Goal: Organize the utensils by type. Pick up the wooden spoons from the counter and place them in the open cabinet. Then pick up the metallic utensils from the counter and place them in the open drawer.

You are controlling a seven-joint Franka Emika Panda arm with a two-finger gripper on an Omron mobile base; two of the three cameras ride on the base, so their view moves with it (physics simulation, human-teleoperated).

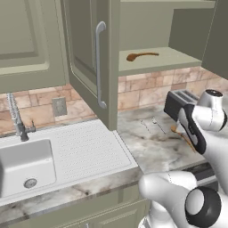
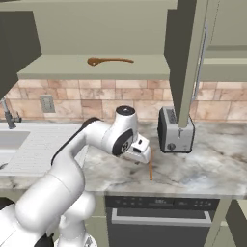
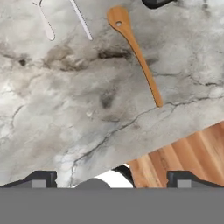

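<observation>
Hand view: open hand (image 3: pixel 109 179) above counter (image 3: pixel 65 109), spoon (image 3: pixel 135 52) ahead.

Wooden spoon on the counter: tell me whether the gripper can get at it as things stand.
Probably yes. The wooden spoon lies flat on bare counter, with the metallic utensils apart from it. The gripper hangs above with jaws open and nothing between.

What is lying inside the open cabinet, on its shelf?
One wooden spoon lies flat on the open cabinet shelf. The shelf part behind the open door is covered, so I cannot tell what lies there.
</observation>
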